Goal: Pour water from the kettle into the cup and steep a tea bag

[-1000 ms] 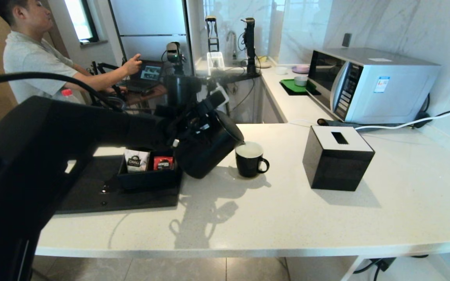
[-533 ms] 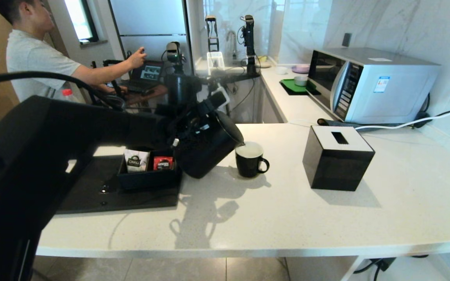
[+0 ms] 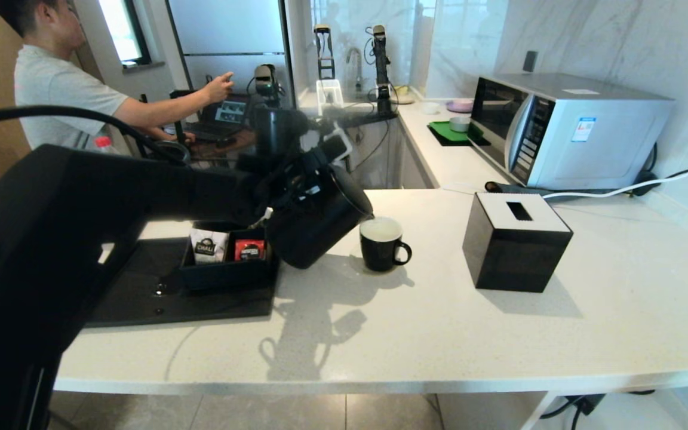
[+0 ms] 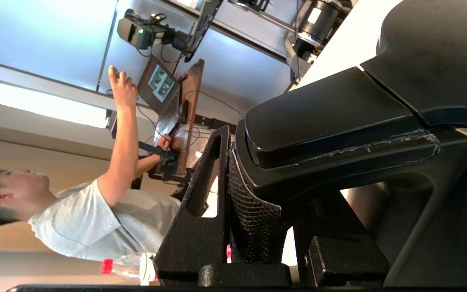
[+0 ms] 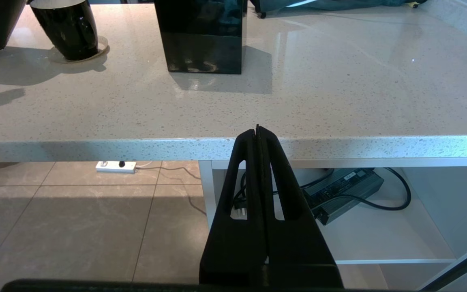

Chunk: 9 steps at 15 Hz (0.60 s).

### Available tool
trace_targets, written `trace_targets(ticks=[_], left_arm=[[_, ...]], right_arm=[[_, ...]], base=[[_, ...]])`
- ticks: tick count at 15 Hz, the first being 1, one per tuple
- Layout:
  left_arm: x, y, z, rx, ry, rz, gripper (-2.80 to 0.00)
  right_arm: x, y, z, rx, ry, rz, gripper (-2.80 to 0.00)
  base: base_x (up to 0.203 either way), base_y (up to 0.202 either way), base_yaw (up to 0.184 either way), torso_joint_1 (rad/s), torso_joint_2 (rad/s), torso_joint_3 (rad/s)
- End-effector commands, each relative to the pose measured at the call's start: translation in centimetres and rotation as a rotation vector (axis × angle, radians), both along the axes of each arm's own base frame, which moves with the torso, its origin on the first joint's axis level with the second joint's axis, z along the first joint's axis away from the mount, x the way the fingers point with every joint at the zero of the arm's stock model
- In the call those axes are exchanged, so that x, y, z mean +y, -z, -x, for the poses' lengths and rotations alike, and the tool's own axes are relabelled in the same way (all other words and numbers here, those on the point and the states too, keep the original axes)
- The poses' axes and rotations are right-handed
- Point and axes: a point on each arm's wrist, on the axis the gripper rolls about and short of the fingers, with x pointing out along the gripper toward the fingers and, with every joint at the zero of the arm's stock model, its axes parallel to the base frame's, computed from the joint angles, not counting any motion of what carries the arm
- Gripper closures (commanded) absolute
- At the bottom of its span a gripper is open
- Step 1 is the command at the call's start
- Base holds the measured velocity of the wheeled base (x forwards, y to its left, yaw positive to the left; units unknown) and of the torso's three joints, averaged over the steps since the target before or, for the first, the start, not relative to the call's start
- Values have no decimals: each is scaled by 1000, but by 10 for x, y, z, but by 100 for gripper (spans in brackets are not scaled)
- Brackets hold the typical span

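The black kettle hangs tilted over the counter, its mouth leaning toward the cup just to its right. My left gripper is shut on the kettle's handle, which fills the space between its fingers. The black mug stands on the counter with its white inside showing and its ear handle toward the right; it also appears in the right wrist view as the cup. My right gripper is shut on nothing, low in front of the counter's edge. A tea bag in its sachet is in view.
A black tissue box stands right of the cup. A black tray at the left carries a box with a white sachet and a red sachet. A microwave sits at the back right. A person works behind.
The kettle has risen slightly and eased back from its steeper tilt over the cup. The person behind has raised his arm. My right arm has not moved.
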Motion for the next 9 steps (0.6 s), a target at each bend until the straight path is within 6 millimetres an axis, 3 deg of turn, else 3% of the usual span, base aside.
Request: trace_targets(ticks=[1,9], left_arm=[[0,-2,0,-8,-1,-4,0],[0,-5,1,-14,20,-19,0]], right_arm=[[0,0,0,1,0,0,0],[0,0,0,1,0,0,0]], base=[[0,0,0,0,0,0],[0,0,0,0,0,0]])
